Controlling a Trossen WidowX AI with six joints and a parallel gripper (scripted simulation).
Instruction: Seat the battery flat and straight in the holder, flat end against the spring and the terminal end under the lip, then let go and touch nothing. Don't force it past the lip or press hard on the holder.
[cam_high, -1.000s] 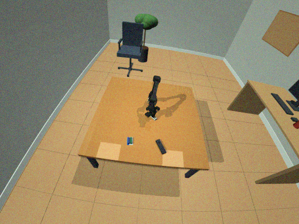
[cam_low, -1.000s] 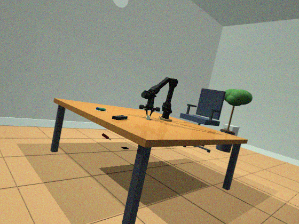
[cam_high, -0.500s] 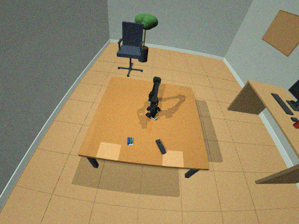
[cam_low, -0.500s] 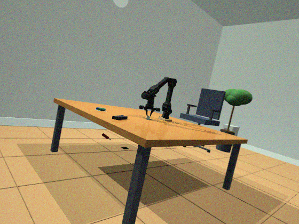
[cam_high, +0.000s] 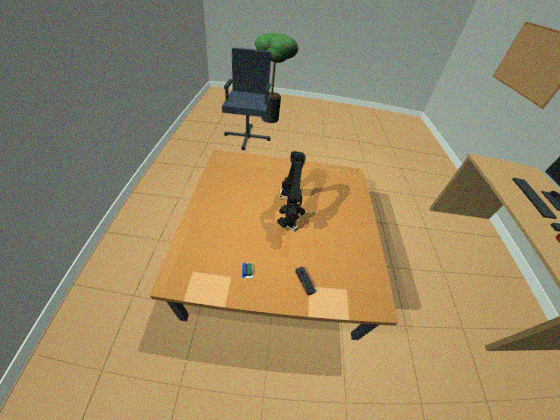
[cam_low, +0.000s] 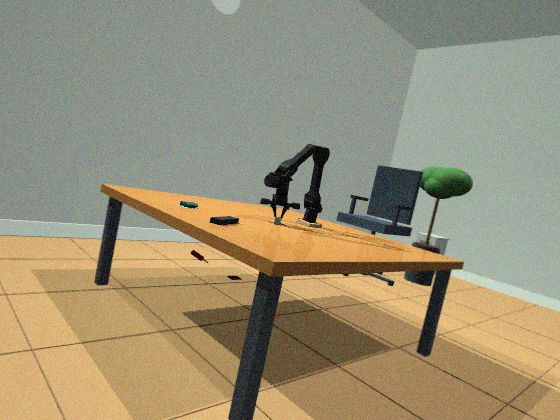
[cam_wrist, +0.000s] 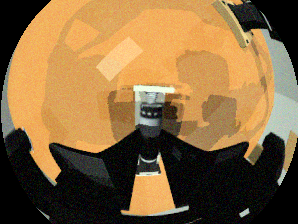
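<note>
The battery (cam_wrist: 151, 120), pale grey with a dark lettered band and a dark lower part, is between my fingertips in the wrist view. My gripper (cam_high: 289, 225) (cam_low: 278, 217) (cam_wrist: 150, 135) is shut on it, low at the table. The holder (cam_low: 278, 221) (cam_wrist: 154, 89), small and whitish grey, is around or just under the battery. Its spring (cam_wrist: 152, 96) shows at the upper end, between the end wall and the battery. The battery's far end is near the holder's other end, partly hidden by the fingers. I cannot tell if it is under the lip or fully down.
A blue and green item (cam_high: 247, 270) (cam_low: 189, 204) and a black oblong remote-like item (cam_high: 305, 280) (cam_low: 224, 220) lie toward the table's front edge. The arm's base (cam_wrist: 232, 22) is at the upper right of the wrist view. A red-handled tool (cam_low: 198, 255) is on the floor.
</note>
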